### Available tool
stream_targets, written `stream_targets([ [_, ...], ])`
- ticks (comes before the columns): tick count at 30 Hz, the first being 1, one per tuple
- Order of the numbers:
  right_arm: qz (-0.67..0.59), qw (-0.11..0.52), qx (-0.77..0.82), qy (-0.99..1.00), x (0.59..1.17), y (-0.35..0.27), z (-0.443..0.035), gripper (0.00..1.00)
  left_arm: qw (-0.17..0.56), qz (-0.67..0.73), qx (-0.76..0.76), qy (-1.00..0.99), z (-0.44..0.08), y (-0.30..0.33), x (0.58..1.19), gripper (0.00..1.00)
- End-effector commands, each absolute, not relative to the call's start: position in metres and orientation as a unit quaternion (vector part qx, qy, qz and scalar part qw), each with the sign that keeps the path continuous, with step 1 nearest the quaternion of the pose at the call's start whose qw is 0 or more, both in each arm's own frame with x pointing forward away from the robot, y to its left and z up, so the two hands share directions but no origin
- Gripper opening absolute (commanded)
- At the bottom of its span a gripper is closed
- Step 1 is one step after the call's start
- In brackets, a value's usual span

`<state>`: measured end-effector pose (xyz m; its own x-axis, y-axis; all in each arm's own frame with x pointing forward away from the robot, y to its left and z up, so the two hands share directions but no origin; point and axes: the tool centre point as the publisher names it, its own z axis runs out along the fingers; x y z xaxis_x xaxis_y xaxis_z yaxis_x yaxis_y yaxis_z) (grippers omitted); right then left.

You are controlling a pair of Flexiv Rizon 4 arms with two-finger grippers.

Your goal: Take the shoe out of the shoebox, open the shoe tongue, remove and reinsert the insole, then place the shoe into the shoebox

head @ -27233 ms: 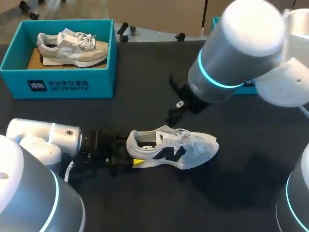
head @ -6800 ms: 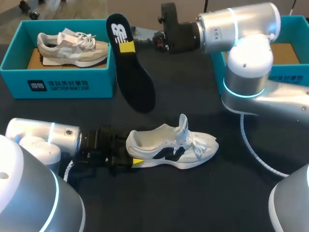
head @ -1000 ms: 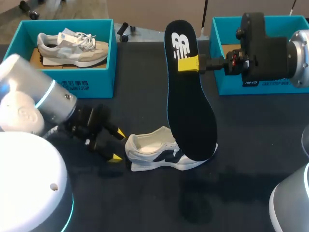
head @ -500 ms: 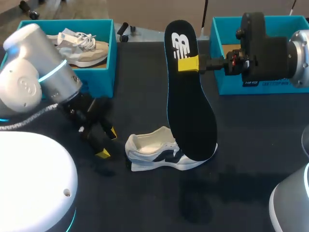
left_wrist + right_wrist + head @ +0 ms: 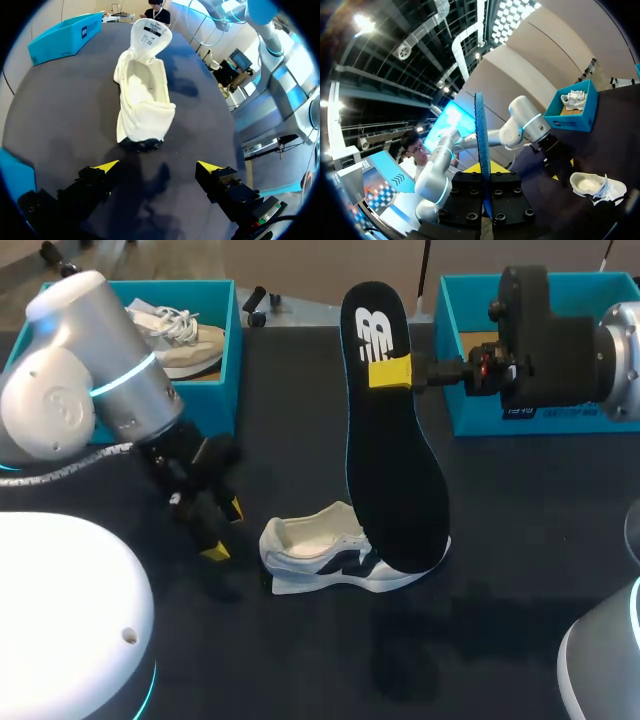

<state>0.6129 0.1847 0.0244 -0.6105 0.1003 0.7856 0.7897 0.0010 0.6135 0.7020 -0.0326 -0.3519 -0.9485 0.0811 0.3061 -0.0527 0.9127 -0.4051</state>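
**K:** Two claws, one job each. Left claw (image 5: 224,530) is spread wide with nothing in it, low over the surface (image 5: 300,670), just short of the shoe (image 5: 142,95).

**M:** Which end faces it?

**K:** Heel. Long axis runs straight away from the left claw: heel nearest, toe farthest, tongue (image 5: 150,35) standing up at the far end. The heel sits centred ahead of the gap between the fingers, and the gap is wider than the heel. No contact.

**M:** Insole?

**K:** Right claw (image 5: 390,373) is clamped on the insole (image 5: 385,470) near its heel end, one finger on each face. From the right wrist it shows edge-on between them. The toe end points off toward the shoe. In the head view the tip overlaps the shoe's forefoot. Touching or hanging clear of it, can't tell.

**M:** Axes line up?

**K:** Roughly not. The shoe lies flat on the surface and the insole is held up off it at an angle. My read is that reinsertion is the step in hand. The insole's toe has to enter the opening and slide away from the left claw, toward the shoe's toe, so the right arm must bring the insole down onto the shoe's axis.

**M:** Who steadies?

**K:** Left claw, since it's far nearer the heel. I'd clamp the heel first. Otherwise the shoe will likely skid toe-ward under the push.

**M:** Box?

**K:** Shoebox (image 5: 470,415) sits behind the right claw, beside its wrist, well apart from the shoe. Not needed yet.
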Motion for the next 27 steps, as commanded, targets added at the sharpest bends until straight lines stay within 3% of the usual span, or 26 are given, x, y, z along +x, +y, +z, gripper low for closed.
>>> stream_targets([
  [1, -0.618, 0.278, -0.344, -0.65, 0.613, 0.187, 0.024, 0.0, 0.142, 0.167, 0.005, -0.976, -0.345, -0.044, 0.699, 1.0],
  [27, -0.618, 0.278, -0.344, -0.65, 0.613, 0.187, 0.024, 0.0, 0.055, 0.082, 0.013, -0.995, -0.339, -0.085, 0.704, 1.0],
])
